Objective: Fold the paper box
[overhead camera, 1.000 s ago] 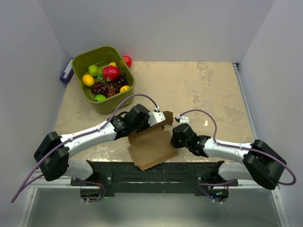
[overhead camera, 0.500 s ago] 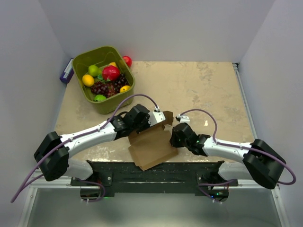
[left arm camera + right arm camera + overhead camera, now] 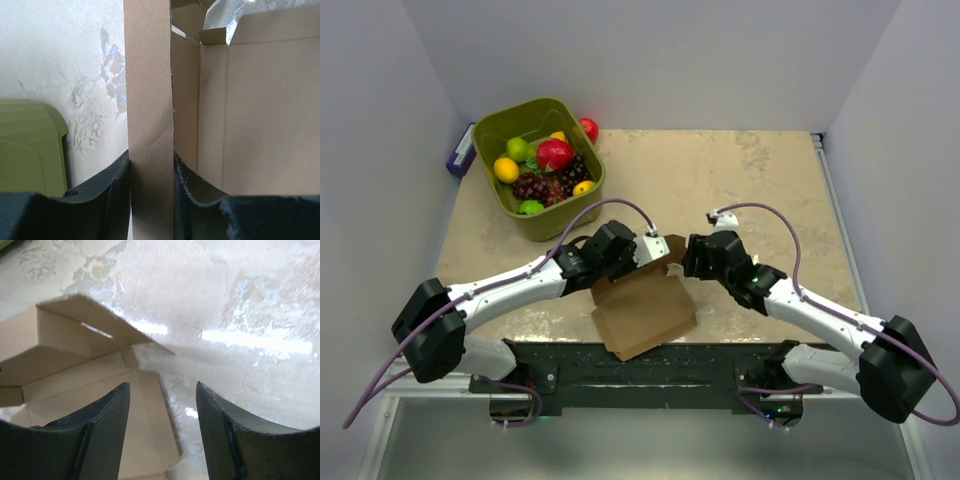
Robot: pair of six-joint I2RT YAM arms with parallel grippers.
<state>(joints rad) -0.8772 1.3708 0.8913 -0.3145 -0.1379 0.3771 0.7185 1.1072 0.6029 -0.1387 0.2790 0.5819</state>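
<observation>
The paper box [image 3: 642, 312], a brown cardboard blank with creased panels, lies partly folded near the table's front edge between the arms. My left gripper [image 3: 657, 250] is at its far edge, shut on an upright flap. In the left wrist view that flap [image 3: 149, 100] runs between both black fingers [image 3: 116, 187], with the box's inner panels [image 3: 260, 115] to the right. My right gripper [image 3: 692, 258] hovers just right of the box's far corner. In the right wrist view it [image 3: 162, 387] is open with nothing between its fingers. The box [image 3: 75, 375] lies below and to the left.
An olive-green bin [image 3: 555, 222] with several fruits stands at the back left; its corner [image 3: 30, 145] shows in the left wrist view. A red ball [image 3: 589, 128] lies behind it and a purple object [image 3: 460, 155] beside it. A black mounting bar [image 3: 640, 362] lines the near edge.
The right gripper has opened, let go of the box's right side and moved away from it, up and toward the far right. The left gripper keeps its hold on the flap.
</observation>
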